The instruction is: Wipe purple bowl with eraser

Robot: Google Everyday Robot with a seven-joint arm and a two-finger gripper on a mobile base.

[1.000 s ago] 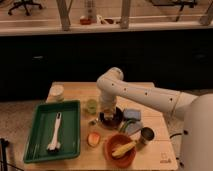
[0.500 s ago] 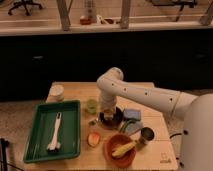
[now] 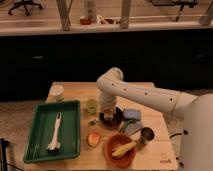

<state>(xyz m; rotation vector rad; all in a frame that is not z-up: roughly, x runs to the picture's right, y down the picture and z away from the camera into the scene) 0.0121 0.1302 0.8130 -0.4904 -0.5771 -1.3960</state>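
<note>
The jaws of the gripper cannot be made out as spread or pressed together, since they point straight down into the purple bowl and blend with its dark interior; whether they pinch anything cannot be told either. The gripper hangs directly over the middle of that bowl, at the end of a white arm that reaches in from the right side of the scene and bends at an elbow above the far half of the table. The purple bowl sits near the centre of the table, glossy and almost black. Just to its near right lies an orange-red bowl holding a yellow corn cob, and a small steel cup stands beside that bowl on the right. A blue-grey cloth-like item lies just right of the purple bowl. To the left of the purple bowl is a small green cup, and near it an orange fruit-like piece. A green tray occupies the left of the table, with a white utensil lying in it. A pale round container stands at the far left corner.
</note>
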